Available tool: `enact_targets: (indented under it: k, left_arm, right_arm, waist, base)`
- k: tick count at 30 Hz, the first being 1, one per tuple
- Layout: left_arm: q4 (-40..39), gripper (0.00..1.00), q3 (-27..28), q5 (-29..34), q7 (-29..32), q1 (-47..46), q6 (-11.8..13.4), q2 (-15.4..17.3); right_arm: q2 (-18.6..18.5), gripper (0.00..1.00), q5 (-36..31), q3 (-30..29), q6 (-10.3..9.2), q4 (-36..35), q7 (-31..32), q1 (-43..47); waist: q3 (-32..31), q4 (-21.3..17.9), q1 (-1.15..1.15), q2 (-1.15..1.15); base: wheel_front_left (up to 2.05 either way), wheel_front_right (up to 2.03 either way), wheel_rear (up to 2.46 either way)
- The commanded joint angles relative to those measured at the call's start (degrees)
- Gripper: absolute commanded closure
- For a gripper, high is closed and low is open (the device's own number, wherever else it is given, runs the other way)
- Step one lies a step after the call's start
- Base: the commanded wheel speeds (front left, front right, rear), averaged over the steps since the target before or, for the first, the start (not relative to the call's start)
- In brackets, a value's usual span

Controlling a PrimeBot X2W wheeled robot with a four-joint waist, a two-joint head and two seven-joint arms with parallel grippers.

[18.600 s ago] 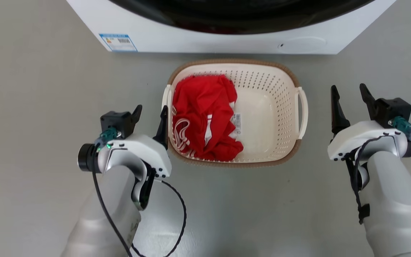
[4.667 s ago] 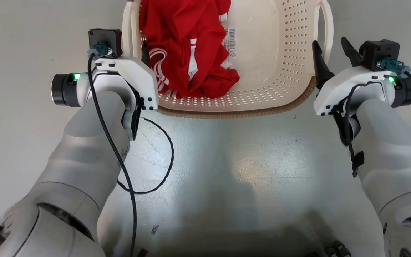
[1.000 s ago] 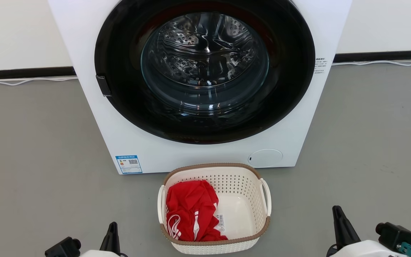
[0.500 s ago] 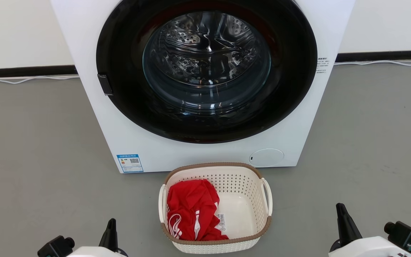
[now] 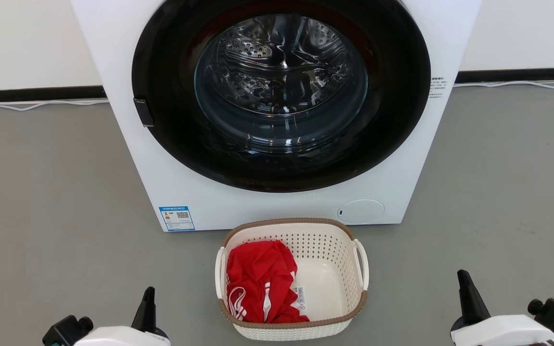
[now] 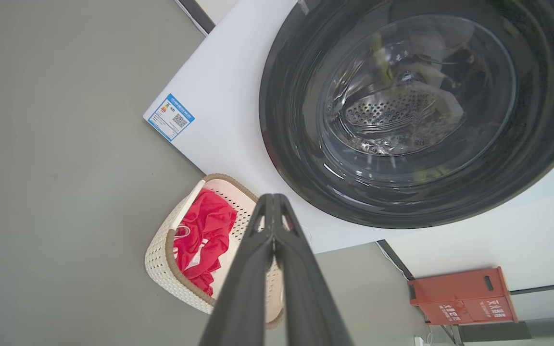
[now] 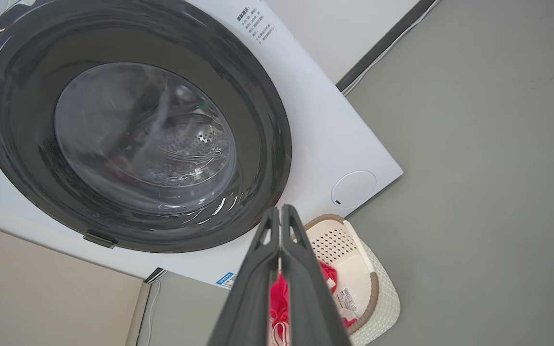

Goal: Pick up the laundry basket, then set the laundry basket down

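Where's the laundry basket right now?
Head view, bottom centre: the laundry basket sits on the floor just in front of the washing machine, between the left gripper and right gripper, touching neither.

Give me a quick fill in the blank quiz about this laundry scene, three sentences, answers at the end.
1. The laundry basket stands on the floor in ____ of the washing machine.
2. The garment lying in it is ____.
3. The left gripper and the right gripper are both ____.
Missing words: front; red; shut.
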Motion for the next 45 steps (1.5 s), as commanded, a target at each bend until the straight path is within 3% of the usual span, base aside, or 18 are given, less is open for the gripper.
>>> enact_targets:
  k: [1,45]
  left_arm:
    - [-1.9,1.00,1.2,-1.4,0.4,-3.1,-0.8,0.5]
    - [-5.8,1.00,5.4,-25.3,7.8,-4.8,-4.7,0.8]
  right_arm:
    - [-0.3,1.00,1.6,0.3,-0.04,-1.8,0.5,-2.9]
    - [-0.4,1.00,31.7,-1.4,-0.07,-6.8,7.9,-4.0]
  waist:
    - [0.0,0.0,-0.01,0.00]
    - [0.5,1.0,-0.01,0.00]
  base:
    - [0.00,0.00,0.00]
    - [0.00,0.00,0.00]
